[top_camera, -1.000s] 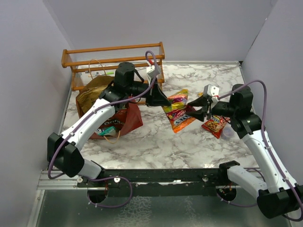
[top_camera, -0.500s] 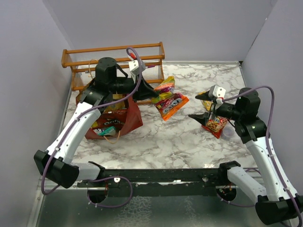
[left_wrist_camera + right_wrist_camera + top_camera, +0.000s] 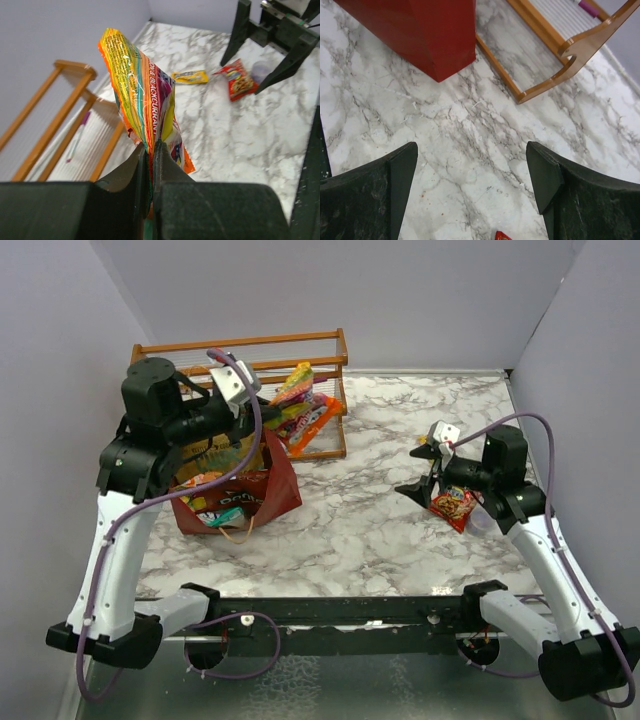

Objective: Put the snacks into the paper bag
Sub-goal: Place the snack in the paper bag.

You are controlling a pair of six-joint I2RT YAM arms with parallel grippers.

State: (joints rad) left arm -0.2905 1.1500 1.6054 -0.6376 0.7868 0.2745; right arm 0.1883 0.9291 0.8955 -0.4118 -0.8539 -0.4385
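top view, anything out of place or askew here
Nothing damaged. The dark red-brown paper bag doesn't look overfull, packets sitting within its near edge. A small red foil packet and a yellow foil packet lie loose on the marble table. The left end effector pinches a striped yellow-orange foil packet.

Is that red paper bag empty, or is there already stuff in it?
Not empty: the paper bag stands open, with several snack packets visible inside its mouth.

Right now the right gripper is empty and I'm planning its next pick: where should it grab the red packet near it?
Probably the red packet's left edge, coming down from above. It lies flat on the marble table, so only an edge can be pinched, and the purple cup crowds its right side. The open right gripper hangs on that freer left side.
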